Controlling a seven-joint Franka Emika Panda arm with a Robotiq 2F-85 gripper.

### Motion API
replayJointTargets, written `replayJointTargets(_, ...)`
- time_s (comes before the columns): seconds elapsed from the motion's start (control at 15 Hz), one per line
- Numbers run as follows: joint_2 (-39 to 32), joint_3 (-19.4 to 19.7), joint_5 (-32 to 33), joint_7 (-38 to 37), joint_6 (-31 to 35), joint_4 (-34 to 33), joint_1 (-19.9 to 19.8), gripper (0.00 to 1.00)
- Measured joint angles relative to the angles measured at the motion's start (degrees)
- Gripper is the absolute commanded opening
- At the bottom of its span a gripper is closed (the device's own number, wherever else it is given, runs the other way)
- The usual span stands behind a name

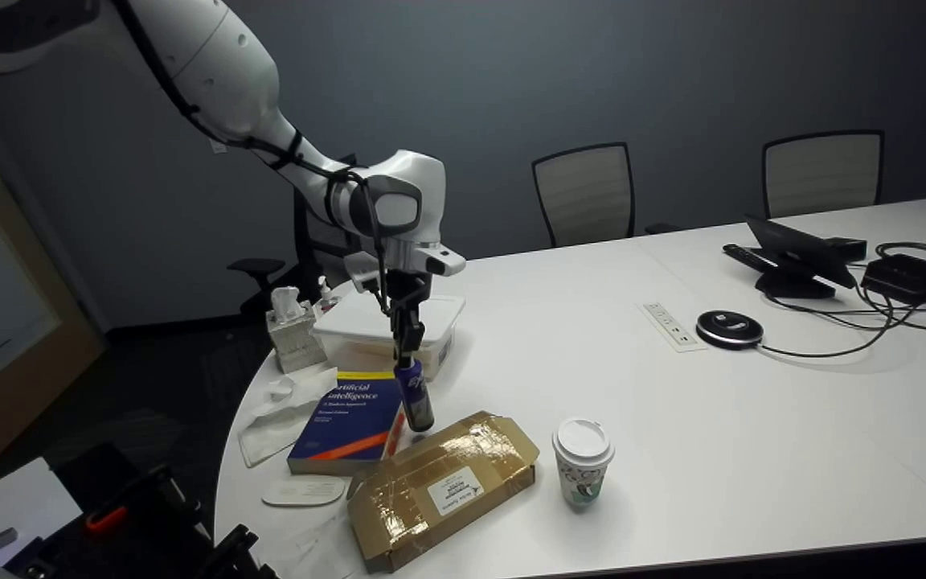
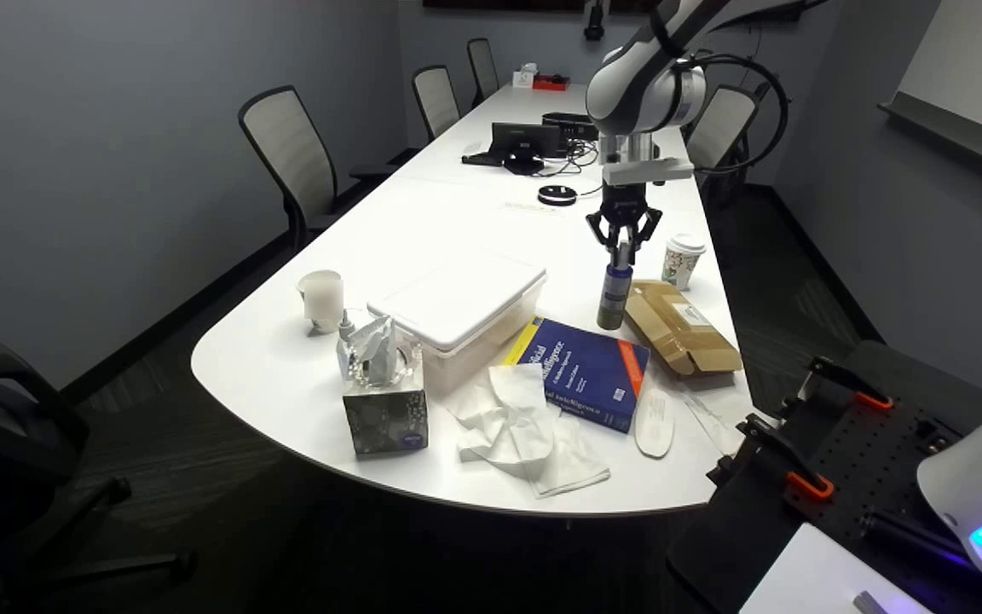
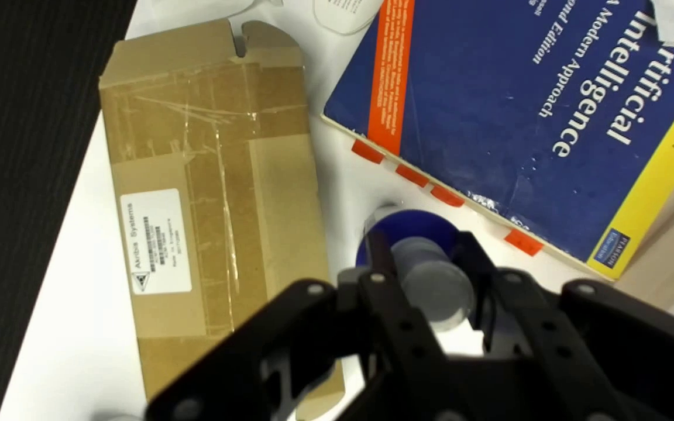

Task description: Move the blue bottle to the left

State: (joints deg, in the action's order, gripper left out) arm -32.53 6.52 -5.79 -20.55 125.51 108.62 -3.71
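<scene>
We see the fingers [image 3: 477, 266] pressed in on both sides of the pale top [image 3: 437, 292] of the blue bottle [image 2: 615, 294], and we think that part is good to hold because it is thin and easy to pinch. The bottle points down from the fingers and leans a bit, so we guess the grip holds it up – but we can't tell if its bottom touches the tabletop [image 2: 261, 384]. It is near the round end of the tabletop, between the blue book [image 2: 580, 367] and the cardboard box [image 2: 674, 337]. The arm [image 1: 234, 80] reaches in from above, which makes sense to us: the book and cardboard box lie flat and low, so there is room over them. The cardboard box lies near one long edge, and the paper cup [image 2: 681, 263] stands up near that edge too. The white box [image 2: 457, 298] is farther in, beside the book. To go left, we would lift the bottle over anything near it – held only by its top, it could swing if bumped.
</scene>
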Motion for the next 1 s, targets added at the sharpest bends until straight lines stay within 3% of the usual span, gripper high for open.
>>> replayJointTargets(0.53, 10.5, -2.5, 3.4, 1.1, -12.7, -1.8, 4.5, 0.08)
replayJointTargets(1.0, 12.5, -7.6, 5.9, 3.6, -13.9, -3.4, 9.4, 0.08)
